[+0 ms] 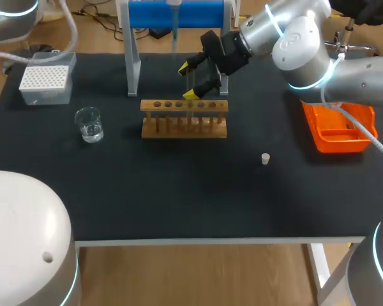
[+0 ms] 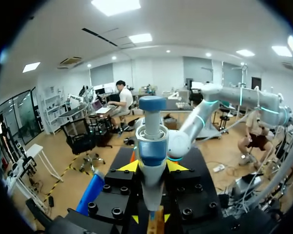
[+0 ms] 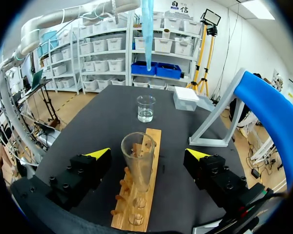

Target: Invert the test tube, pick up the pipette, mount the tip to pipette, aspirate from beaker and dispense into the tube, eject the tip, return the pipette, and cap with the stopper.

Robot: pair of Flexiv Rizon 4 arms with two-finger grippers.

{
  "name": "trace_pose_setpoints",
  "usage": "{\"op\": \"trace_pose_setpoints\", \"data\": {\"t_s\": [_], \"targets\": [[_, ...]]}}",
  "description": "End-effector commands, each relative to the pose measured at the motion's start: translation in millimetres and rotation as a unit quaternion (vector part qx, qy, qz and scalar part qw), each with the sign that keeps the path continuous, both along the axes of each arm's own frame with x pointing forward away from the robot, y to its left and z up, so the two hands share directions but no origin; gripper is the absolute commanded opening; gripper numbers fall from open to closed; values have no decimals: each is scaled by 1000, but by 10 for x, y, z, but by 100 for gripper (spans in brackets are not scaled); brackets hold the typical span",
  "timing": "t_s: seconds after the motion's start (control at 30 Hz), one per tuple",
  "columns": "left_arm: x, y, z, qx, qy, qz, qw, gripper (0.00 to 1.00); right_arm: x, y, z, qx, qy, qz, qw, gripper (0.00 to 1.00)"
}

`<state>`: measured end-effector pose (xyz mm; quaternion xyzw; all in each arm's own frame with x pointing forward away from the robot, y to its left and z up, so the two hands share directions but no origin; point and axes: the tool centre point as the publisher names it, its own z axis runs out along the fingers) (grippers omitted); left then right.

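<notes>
The right fingers point(image 3: 98, 153) are standing wide apart on either side of the tube point(image 3: 138, 163), touching it on neither side. The tube is standing upright, mouth up, in the rack point(image 1: 184, 121) at the middle of the bench point(image 1: 179, 191). The left fingers point(image 2: 129, 166) are clamping the pipette point(image 2: 152, 146) from both sides, holding it upright high above the bench. The beaker point(image 1: 89, 124) is sitting left of the rack, and the stopper point(image 1: 265, 159) is lying well apart on the right.
</notes>
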<state>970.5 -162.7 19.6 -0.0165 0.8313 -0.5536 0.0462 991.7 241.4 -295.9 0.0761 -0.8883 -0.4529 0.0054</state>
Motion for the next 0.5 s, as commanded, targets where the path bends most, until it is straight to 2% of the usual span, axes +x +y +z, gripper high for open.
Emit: {"op": "trace_pose_setpoints", "data": {"t_s": [0.03, 0.17, 0.5], "targets": [[87, -155, -9, 1, 8, -10, 1000, 0, 1, -9, 13, -2, 1, 1, 1000, 100], [109, -198, -56, -1, 20, -6, 1000, 0, 1, -9, 13, -2, 1, 1, 1000, 100], [109, -198, -56, -1, 20, -6, 1000, 0, 1, -9, 13, -2, 1, 1, 1000, 100]]}}
